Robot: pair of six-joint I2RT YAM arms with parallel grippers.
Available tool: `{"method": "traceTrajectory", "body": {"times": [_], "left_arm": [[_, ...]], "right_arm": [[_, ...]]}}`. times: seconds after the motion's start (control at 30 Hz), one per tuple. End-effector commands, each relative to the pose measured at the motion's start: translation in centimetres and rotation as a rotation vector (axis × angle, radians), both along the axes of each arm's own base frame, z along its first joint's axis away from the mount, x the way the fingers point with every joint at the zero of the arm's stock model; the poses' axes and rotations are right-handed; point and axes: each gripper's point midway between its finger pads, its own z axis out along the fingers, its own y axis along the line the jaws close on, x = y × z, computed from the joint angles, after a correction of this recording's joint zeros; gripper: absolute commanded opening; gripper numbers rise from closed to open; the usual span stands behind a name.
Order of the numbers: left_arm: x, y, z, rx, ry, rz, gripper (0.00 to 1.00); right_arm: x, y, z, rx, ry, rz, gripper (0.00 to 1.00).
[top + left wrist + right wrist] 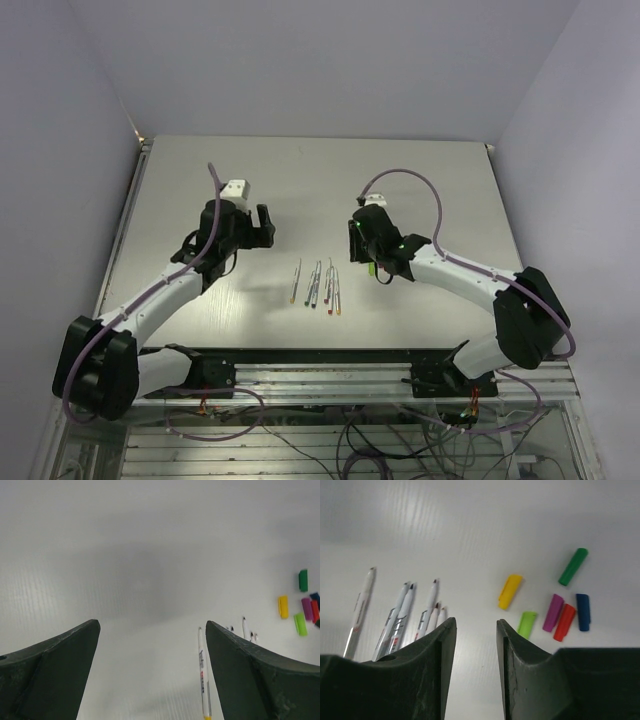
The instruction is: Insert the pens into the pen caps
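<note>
Several pens (318,285) lie side by side on the white table near the front middle. In the right wrist view these pens (400,612) are at the left, with loose pen caps at the right: yellow (510,591), dark green (573,566), light green (526,624), purple (553,612), red (564,622) and blue (583,612). My right gripper (475,621) hovers just short of the caps, jaws partly apart with nothing between them. My left gripper (152,622) is wide open and holds nothing, left of the pens; one pen (203,675) lies by its right finger. In the top view the right gripper (362,250) hides most of the caps.
The white table (430,170) is walled in by pale panels at the back and both sides. The left gripper (266,226) hangs over bare tabletop. An aluminium rail with loose wiring (330,385) runs along the near edge by the arm bases.
</note>
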Motion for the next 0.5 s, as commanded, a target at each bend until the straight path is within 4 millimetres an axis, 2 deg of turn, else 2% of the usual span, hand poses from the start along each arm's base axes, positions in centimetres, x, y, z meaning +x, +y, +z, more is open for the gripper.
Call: {"method": "traceTrajectory", "body": {"times": [0.0,0.13,0.17,0.2,0.23,0.3,0.4,0.47], "left_arm": [[-1.5,-1.9,-1.5,0.061,0.055,-0.108,0.98],[-3.0,-3.8,-2.6,0.111,0.114,-0.189,0.98],[-3.5,-4.3,-2.9,0.123,0.128,-0.211,0.97],[-3.8,-4.7,-3.1,0.134,0.137,-0.231,0.96],[-4.2,-5.1,-3.4,0.149,0.148,-0.248,0.95],[-4.8,-6.0,-3.7,0.174,0.16,-0.284,0.95],[-5.4,-7.1,-4.3,0.203,0.175,-0.318,0.95],[-5.8,-7.7,-4.9,0.211,0.196,-0.327,0.93]], "right_arm": [[1.9,-2.7,1.6,-0.064,-0.079,-0.184,0.4],[1.9,-5.2,2.2,-0.084,-0.101,-0.33,0.46],[1.9,-5.6,2.3,-0.073,-0.11,-0.355,0.45],[2.0,-6.1,2.7,-0.053,-0.126,-0.384,0.34],[1.9,-6.7,3.0,-0.04,-0.141,-0.415,0.32],[2.1,-8.0,4.1,-0.005,-0.177,-0.464,0.35],[2.1,-10.5,5.0,0.006,-0.21,-0.548,0.44],[1.9,-12.1,5.7,0.006,-0.233,-0.603,0.46]]}}
